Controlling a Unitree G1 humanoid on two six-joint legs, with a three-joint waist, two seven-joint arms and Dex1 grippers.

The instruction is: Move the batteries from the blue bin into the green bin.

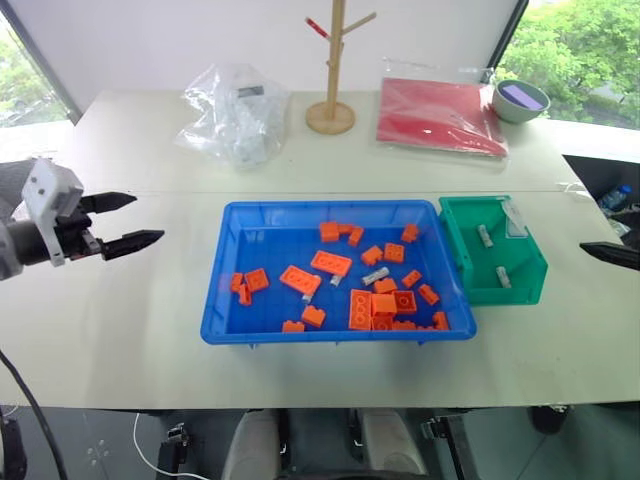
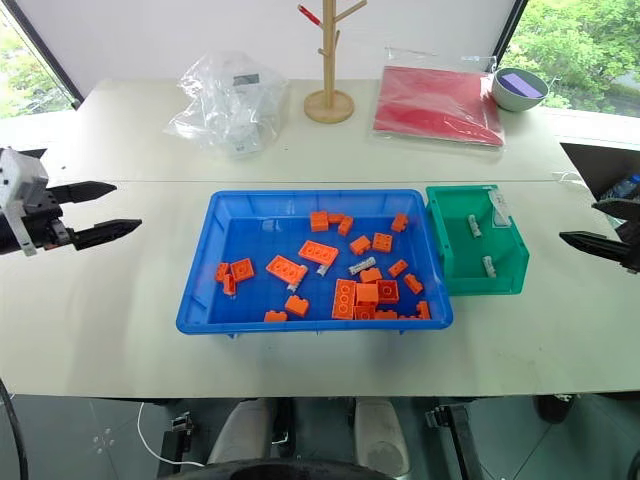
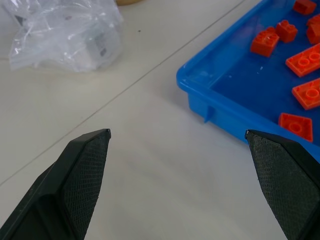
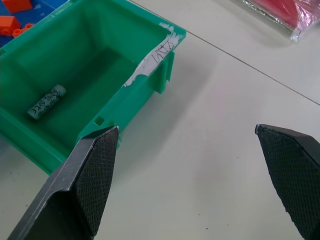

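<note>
A pale table holds a shallow, glossy blue bin [image 1: 230, 300] of studded orange bricks [image 1: 330, 263], with a smaller, deeper green bin [image 1: 520, 285] touching its right end.

Three short silver-grey cylindrical batteries [image 1: 375, 275] lie among the bricks in the blue bin; two more batteries [image 1: 485, 236] rest on the green bin's floor. The left gripper [image 1: 128, 221] hovers over bare table left of the blue bin, its black, cross-hatched tapered fingers [image 3: 85, 170] spread wide, holding nothing. The right gripper [image 2: 600, 228] hangs right of the green bin, likewise spread and empty. Behind sit a crinkled clear plastic bag [image 1: 238, 110], a wooden peg stand [image 1: 332, 70], a red folder [image 1: 438, 115] and a grey bowl [image 1: 520, 100].
</note>
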